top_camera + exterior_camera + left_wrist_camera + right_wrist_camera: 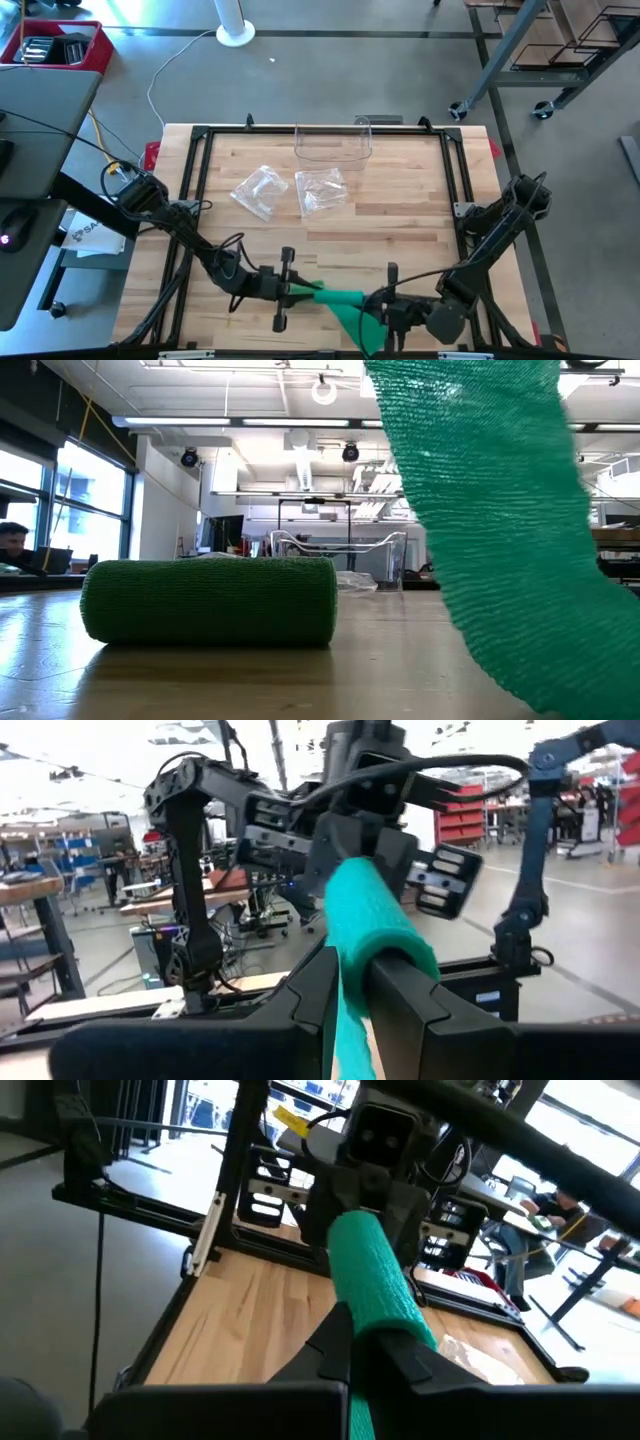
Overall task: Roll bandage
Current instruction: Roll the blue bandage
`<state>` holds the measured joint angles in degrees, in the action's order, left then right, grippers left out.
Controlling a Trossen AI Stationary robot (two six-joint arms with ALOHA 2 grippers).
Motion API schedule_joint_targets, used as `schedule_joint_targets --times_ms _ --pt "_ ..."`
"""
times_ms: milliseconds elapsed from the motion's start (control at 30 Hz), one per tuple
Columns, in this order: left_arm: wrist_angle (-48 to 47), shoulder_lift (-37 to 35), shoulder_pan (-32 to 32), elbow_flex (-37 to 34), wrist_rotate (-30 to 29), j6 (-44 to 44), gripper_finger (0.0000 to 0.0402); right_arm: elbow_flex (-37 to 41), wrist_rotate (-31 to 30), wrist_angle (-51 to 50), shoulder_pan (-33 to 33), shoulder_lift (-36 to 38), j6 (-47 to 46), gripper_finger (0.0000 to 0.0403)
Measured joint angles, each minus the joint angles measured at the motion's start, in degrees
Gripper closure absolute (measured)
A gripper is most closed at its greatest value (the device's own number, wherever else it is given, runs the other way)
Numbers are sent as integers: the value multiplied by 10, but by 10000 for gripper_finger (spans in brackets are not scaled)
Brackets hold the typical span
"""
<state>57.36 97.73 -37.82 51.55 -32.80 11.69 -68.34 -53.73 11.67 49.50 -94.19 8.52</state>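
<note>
The green bandage (340, 300) stretches between the 2 tools. Right tool (385, 310) is clamped tight on the roll's right end; left tool (285, 290) pinches the roll loosely. Keep tension even, turning the roll without letting it slip.

A green woven-mesh elastic bandage (345, 300) shows deep green in the low view, where a rolled green bandage cylinder (210, 602) lies on the pale, striped butcher-block wooden table top (400, 215), and brighter teal in both wrist views. The table is edged by a black metal frame (192, 180), and both arms are dark. Two clear crinkled plastic wrappers (290, 192) and a clear plastic bin (333, 143) are colourless; a red plastic crate (60, 45) sits off the table.
</note>
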Motion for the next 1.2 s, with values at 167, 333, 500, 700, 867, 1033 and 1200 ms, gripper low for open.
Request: schedule_joint_targets --times_ms 167,333,500,700,867,1033,1200 --pt "0 0 7 0 0 -21 351 0 7 0 -4 0 -5 401" --pt "-1 0 7 0 10 -22 351 0 17 -2 -4 0 -6 402" --pt "-1 0 13 0 53 -33 351 0 41 -2 -13 0 -6 402" --pt "-4 1 13 12 61 -17 352 0 66 -4 -21 0 -5 402" --pt "-9 2 3 12 18 -6 371 0 58 -15 -21 2 -9 402" --pt "-10 2 -5 13 -3 16 396 0 56 -20 -16 10 -10 402" --pt "-10 2 -5 13 -7 20 397 0 55 -23 -16 17 -10 402"
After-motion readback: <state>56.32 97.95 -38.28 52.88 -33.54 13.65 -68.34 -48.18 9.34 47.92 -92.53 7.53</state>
